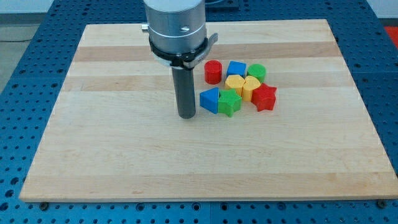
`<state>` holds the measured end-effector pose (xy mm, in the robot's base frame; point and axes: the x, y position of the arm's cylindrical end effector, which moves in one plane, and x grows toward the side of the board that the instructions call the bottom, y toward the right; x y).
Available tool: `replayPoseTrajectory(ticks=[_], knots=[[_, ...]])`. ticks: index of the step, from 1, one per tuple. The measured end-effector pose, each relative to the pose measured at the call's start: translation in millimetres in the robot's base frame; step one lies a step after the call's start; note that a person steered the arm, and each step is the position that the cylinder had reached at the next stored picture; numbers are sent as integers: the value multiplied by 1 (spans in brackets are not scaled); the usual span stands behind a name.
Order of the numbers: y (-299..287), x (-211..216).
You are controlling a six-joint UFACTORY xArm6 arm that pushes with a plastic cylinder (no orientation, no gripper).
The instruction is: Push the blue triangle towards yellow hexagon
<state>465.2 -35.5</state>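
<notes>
The blue triangle point(209, 99) lies on the wooden board, touching the green star point(229, 102) on its right. The yellow hexagon point(234, 83) sits just up and to the right of the triangle, next to a yellow heart-like block point(251, 88). My tip point(186, 116) rests on the board just left of the blue triangle, a small gap apart. The rod rises from it to the arm's grey flange at the view's top.
A red cylinder point(213, 71), a blue cube point(236, 68) and a green cylinder point(256, 72) sit along the top of the cluster. A red star point(264, 98) is at its right. The board point(112, 155) lies on a blue perforated table.
</notes>
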Motion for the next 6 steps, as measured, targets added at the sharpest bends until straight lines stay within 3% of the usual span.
replayPoseTrajectory(ticks=[4, 6], knots=[[36, -15], [64, 31]])
